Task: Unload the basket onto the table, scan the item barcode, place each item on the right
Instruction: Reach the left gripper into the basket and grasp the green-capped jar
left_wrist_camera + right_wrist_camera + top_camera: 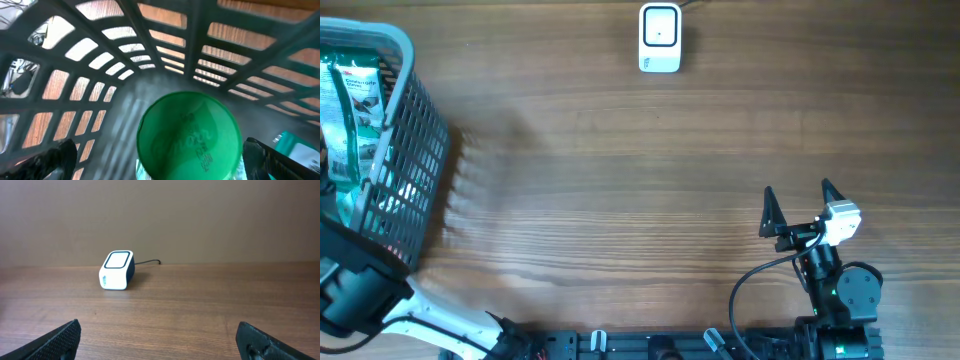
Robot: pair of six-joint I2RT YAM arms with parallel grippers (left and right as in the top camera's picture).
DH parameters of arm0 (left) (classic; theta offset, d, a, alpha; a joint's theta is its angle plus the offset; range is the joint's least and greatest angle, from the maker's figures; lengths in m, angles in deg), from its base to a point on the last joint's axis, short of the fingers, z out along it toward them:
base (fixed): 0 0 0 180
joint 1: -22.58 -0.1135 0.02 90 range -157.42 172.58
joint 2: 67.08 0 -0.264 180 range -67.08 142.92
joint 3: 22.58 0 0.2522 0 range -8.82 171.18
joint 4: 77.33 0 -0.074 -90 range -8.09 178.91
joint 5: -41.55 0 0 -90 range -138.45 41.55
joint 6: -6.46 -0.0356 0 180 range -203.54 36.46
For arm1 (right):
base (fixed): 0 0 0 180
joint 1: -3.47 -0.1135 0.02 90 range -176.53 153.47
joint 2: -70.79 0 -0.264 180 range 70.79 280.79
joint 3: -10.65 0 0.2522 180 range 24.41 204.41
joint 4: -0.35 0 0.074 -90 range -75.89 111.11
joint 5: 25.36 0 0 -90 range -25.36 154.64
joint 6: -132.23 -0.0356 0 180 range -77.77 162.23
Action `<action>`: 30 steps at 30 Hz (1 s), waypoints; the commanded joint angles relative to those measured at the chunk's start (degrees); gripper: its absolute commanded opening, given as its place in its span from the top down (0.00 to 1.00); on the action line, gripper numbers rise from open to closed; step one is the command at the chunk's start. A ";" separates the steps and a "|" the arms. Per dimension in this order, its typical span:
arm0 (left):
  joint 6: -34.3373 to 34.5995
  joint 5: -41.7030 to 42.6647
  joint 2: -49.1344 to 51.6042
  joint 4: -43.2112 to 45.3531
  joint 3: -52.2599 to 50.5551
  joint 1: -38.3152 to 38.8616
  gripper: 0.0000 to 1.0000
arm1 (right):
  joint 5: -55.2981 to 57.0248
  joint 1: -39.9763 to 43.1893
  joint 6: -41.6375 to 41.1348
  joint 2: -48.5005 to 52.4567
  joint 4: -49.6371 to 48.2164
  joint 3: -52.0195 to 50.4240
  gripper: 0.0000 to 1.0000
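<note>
Pick step in hand: left gripper point(160, 162) spread wide inside basket point(165, 30), green lid point(187, 135) straight ahead, ungripped. Advance and closure required next. Right gripper point(799, 195) wide, empty

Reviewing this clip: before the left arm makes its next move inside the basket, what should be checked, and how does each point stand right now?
1. The left claw is open, with a finger on either side of the green lid: ok.
2. Grip on it: not ok, nothing is held yet.
3. Barcode position: cannot tell, only the lid shows.
4. The scanner stands on the table, its window towards the right wrist camera: ok.
5. The right claw is open and empty, apart from the basket: ok.
</note>
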 commanded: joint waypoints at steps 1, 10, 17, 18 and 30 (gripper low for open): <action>1.11 -0.59 3.69 0.98 -0.07 -1.18 0.00 | 1.01 -0.28 0.50 -0.46 -0.28 -0.07 0.00; 0.90 1.33 10.75 3.56 -0.07 -1.49 0.09 | 1.01 -0.28 0.48 -0.46 -0.31 -0.07 0.00; -3.65 1.14 10.16 3.19 -0.02 -1.22 0.46 | 1.01 -0.28 0.50 -0.46 -0.28 -0.07 0.00; -3.63 1.20 9.31 2.95 -0.02 -1.20 0.46 | 1.01 -0.28 0.50 -0.46 -0.31 -0.07 0.00; -3.63 18.84 -13.20 3.63 0.20 5.86 0.43 | 1.01 -0.28 0.48 -0.46 -0.28 -0.07 0.00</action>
